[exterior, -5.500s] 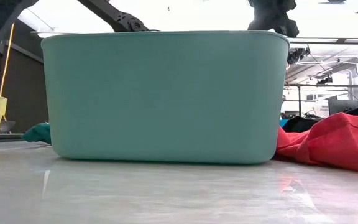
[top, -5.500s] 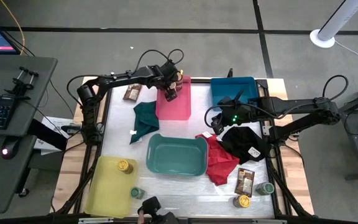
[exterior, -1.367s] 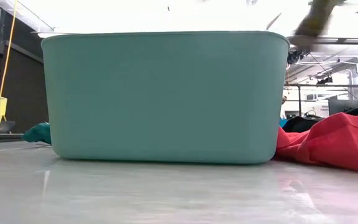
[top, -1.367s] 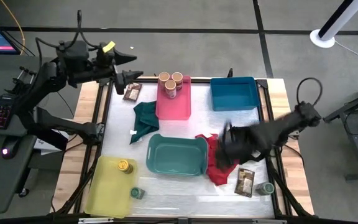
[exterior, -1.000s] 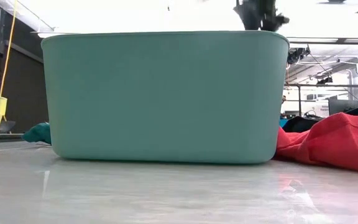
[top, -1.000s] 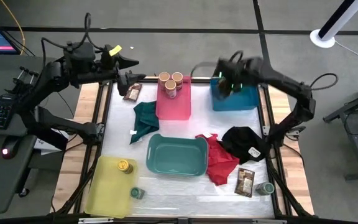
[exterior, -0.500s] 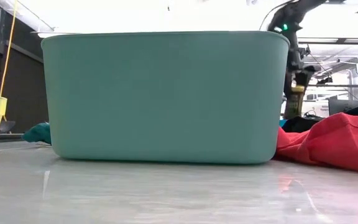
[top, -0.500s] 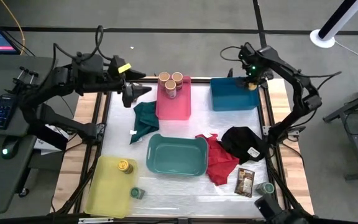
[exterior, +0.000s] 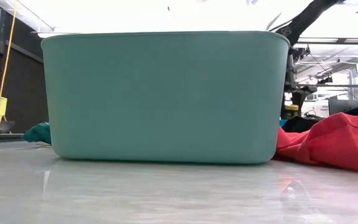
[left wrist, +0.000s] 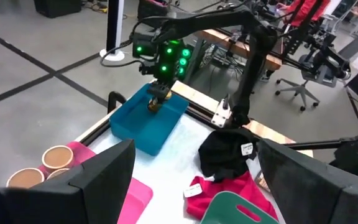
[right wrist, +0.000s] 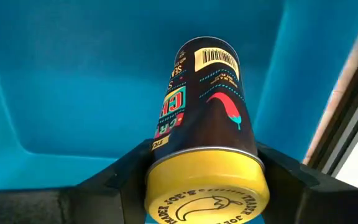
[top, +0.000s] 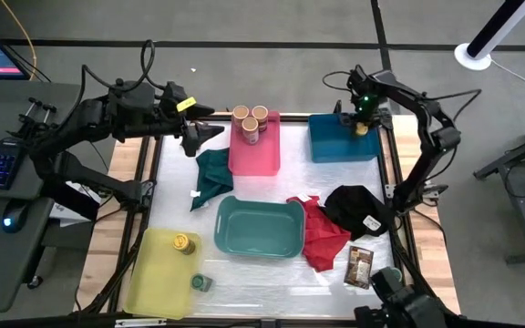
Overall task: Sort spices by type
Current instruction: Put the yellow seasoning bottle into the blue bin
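Observation:
My right gripper (top: 363,122) is over the far right corner of the blue bin (top: 335,146), shut on a dark jar with a yellow lid (right wrist: 205,124); the jar also shows in the low view (exterior: 291,111). My left gripper (top: 202,137) is open and empty above the table's far left, beside the pink bin (top: 255,155), which holds three tan-lidded jars (top: 251,118). A yellow-lidded jar (top: 182,242) stands in the yellow bin (top: 153,282). A green-lidded jar (top: 200,283) and a brown packet (top: 360,264) rest on the table. My right gripper pinches the jar's sides just under its yellow lid (right wrist: 207,186), one finger (right wrist: 126,177) on each side. The fingers come from above, pointing down, along the jar. The jar hangs lid up, base toward the blue bin's floor (right wrist: 73,81); whether it touches the floor, I cannot tell.
The teal bin (top: 258,228) stands mid-table. A dark green cloth (top: 212,173) lies at the left; red (top: 322,239) and black (top: 358,208) cloths lie at the right. A dark thing (top: 399,305) shows at the near right edge.
My right gripper has carried the yellow-lidded jar from the table's near right to the blue bin's far right corner and then gone down. My left gripper has moved up and to the left, away from the pink bin.

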Controlling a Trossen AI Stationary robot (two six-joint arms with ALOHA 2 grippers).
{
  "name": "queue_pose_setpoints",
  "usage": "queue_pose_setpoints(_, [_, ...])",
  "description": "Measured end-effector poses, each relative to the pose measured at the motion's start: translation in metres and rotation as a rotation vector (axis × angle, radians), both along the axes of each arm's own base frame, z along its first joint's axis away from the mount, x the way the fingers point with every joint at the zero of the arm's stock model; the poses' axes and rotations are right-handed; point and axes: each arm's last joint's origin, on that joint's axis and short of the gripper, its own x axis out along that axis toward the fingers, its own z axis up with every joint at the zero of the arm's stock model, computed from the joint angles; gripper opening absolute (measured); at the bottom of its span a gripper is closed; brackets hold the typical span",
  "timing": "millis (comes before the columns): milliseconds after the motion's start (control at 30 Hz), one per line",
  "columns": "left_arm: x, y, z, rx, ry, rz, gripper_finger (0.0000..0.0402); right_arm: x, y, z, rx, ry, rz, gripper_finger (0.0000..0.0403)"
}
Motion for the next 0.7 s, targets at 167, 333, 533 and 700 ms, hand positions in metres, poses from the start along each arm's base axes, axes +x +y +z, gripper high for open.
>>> queue_pose_setpoints(167, [0.0000, 0.0000, 0.0000, -0.001, 0.000, 0.000, 0.0326, -0.0016, -0.0049, -0.0087, 0.027, 0.013, 0.022, 0.0219])
queue_pose_setpoints(333, [0.0000, 0.0000, 0.0000, 0.001, 0.001, 0.000, 0.0326, -0.0055, -0.0060, -0.0092, 0.052, -0.016, 0.062, 0.0247])
queue_pose_setpoints(533, [0.0000, 0.0000, 0.0000, 0.015, 0.006, -0.006, 0.0326, -0.0053, -0.0056, -0.0094, 0.061, -0.027, 0.100, 0.0270])
queue_pose_setpoints(700, [-0.0001, 0.0001, -0.0002, 0.016, 0.008, -0.006, 0.0326, -0.0053, -0.0071, -0.0063, 0.046, -0.011, 0.115, 0.0273])
